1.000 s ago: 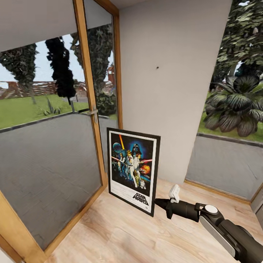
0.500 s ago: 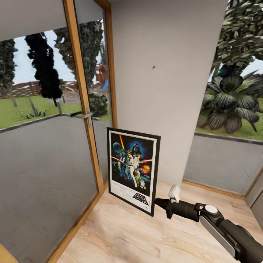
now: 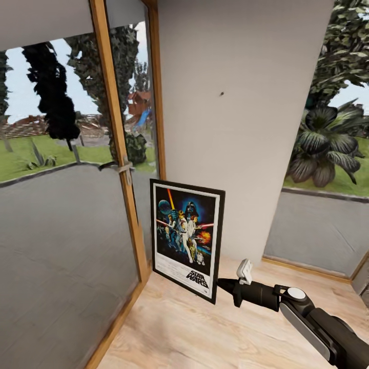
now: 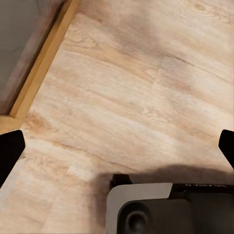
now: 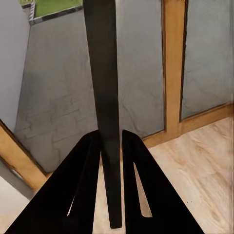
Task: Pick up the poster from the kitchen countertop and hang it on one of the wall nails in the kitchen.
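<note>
Head view: the poster (image 3: 187,239) stands upright at centre, pinched at its lower right edge by the right gripper (image 3: 219,283) — the nail (image 3: 221,94) sits above on the wall (image 3: 241,128).

Left wrist view: the left gripper (image 4: 117,146) is spread wide over the floor (image 4: 131,92).

Right wrist view: fingers (image 5: 83,190) clamp the poster's (image 5: 105,87) black edge.

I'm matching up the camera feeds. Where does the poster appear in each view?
Head view: poster lower centre, upright, its lower right edge in the right gripper.
Left wrist view: not in it.
Right wrist view: edge-on, a dark strip between the fingers.
Shared landmark: the wood floor.
</note>
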You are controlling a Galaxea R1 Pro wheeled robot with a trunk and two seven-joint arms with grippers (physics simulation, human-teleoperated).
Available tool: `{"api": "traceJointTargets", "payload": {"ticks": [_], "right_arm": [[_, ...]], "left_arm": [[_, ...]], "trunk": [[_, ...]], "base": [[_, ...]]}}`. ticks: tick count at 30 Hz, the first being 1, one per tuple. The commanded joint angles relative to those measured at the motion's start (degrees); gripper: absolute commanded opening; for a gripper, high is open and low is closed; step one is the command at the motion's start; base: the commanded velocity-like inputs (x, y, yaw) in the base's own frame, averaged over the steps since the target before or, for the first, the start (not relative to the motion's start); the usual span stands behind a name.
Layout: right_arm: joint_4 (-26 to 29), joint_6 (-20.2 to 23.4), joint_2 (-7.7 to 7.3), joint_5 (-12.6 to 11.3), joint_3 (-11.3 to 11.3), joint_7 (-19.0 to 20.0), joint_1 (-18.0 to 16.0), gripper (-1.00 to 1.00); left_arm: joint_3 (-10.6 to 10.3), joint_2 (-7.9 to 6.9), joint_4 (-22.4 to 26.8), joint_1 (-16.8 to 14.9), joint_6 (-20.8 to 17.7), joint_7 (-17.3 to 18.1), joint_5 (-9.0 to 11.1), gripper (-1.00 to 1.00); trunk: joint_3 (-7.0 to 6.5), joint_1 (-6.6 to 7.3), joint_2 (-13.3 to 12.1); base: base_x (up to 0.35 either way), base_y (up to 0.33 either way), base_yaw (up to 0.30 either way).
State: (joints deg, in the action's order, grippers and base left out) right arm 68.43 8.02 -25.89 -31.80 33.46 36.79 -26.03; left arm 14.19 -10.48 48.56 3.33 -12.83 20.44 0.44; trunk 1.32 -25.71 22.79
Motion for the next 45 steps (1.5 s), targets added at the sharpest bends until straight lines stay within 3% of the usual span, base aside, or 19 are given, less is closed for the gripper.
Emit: {"api": "traceJointTargets", "payload": {"ticks": [1, 8, 28, 45], "right_arm": [[0.04, 0.57, -0.04, -0.71, 0.11, 0.04, -0.11, -1.00], [0.04, 0.59, -0.04, -0.72, 0.11, 0.04, -0.10, -1.00], [0.04, 0.60, -0.04, -0.72, 0.11, 0.04, -0.09, -1.00], [0.04, 0.53, -0.04, -0.72, 0.11, 0.04, -0.10, -1.00]], "left_arm": [[0.13, 0.02, 0.14, 0.01, -0.45, 0.30, 0.06, 1.00], [-0.06, 0.09, 0.08, 0.01, -0.45, 0.30, 0.01, 1.00], [-0.20, 0.20, 0.04, 0.01, -0.45, 0.22, -0.03, 1.00], [0.02, 0.20, 0.04, 0.01, -0.45, 0.22, -0.06, 1.00]], "trunk": [[0.08, -0.07, 0.12], [-0.21, -0.07, 0.12], [-1.11, -0.07, 0.12], [-1.22, -0.07, 0.12]], "base": [[0.299, 0.179, -0.265], [0.236, 0.068, -0.278], [0.012, 0.002, -0.282], [0.209, 0.079, -0.044]]}}
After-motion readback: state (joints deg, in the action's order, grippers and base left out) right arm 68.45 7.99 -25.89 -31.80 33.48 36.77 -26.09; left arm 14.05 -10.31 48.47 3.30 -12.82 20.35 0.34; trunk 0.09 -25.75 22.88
